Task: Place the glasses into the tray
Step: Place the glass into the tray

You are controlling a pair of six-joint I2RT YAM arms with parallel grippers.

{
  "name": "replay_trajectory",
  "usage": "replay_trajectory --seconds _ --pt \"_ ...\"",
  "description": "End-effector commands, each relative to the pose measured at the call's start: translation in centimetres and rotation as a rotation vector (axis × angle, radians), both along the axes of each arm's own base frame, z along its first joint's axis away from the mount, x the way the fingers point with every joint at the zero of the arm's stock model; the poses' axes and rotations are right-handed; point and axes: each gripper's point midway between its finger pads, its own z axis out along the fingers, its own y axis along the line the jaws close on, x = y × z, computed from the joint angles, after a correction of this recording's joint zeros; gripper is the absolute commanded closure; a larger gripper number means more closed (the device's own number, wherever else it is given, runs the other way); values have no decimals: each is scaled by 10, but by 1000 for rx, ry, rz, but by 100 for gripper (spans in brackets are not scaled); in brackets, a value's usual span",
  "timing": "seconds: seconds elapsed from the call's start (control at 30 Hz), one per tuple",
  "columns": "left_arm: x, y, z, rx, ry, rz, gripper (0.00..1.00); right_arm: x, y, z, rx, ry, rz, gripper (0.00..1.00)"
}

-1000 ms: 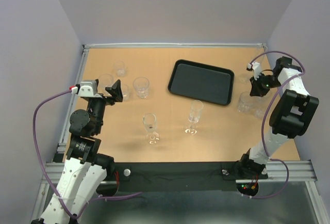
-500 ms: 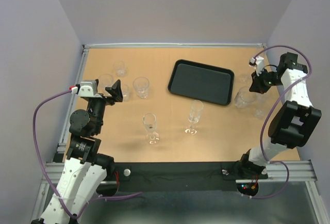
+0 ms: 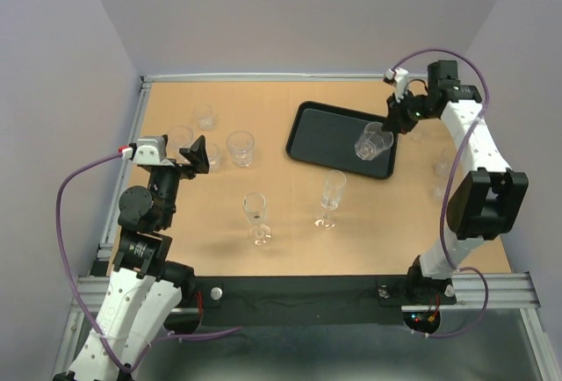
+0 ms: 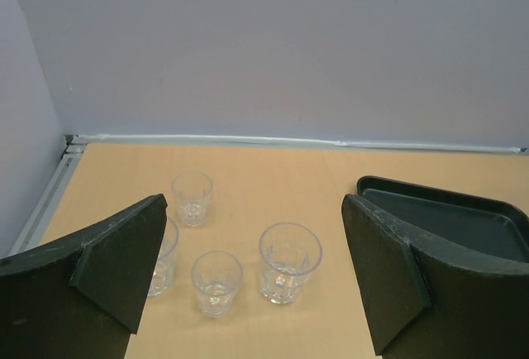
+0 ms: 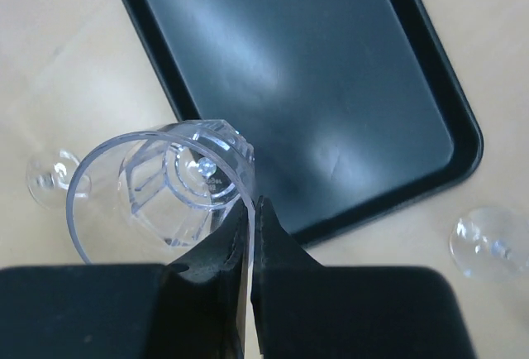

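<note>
From above, the right tool hangs over the right end of the tray with a clear tumbler tilted beneath it. Whether the glass touches the tray cannot be told from that view. The right wrist camera shows the grip itself: the two black fingers are pressed together on the tumbler's rim, mouth towards the lens. It also shows the faceted sides and thick base against the tray's glossy black floor, with its low rim and rounded corners. A further clear glass sits on the desk just off the tray's corner. The left wrist camera shows the left tool with its jaws standing wide apart and holding nothing. It is above four short tumblers grouped on the desk's left side, one of them partly hidden behind a finger. Only the overhead view shows the two stemmed glasses upright mid-desk, near the tray's near edge.
</note>
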Motion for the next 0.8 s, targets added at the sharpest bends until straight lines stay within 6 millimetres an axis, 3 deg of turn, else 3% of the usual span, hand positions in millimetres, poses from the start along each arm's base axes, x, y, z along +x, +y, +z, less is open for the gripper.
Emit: replay_trajectory --seconds 0.0,0.1,0.17,0.2,0.23,0.27,0.3,0.4,0.6,0.77 --pt "2 1 9 8 -40 11 1 57 44 21 91 -62 -76 100" --pt "3 3 7 12 -32 23 2 84 74 31 124 -71 -113 100" --pt "4 5 6 13 -30 36 2 103 91 18 147 -36 -158 100" --pt "4 6 6 17 -29 42 2 115 104 29 147 -69 -184 99" --pt "5 7 5 18 -25 46 2 128 111 29 148 -81 -229 99" --pt "5 7 5 18 -25 49 2 142 111 13 122 -56 -325 100" --pt "5 8 4 18 -22 54 2 150 128 20 124 -83 -336 100" --pt "6 9 2 18 -15 61 2 177 140 15 129 -103 -512 99" --pt "7 9 2 19 -14 61 2 196 156 8 148 -119 -627 100" --pt "6 7 3 19 -19 49 2 202 148 -1 121 -129 -691 100"
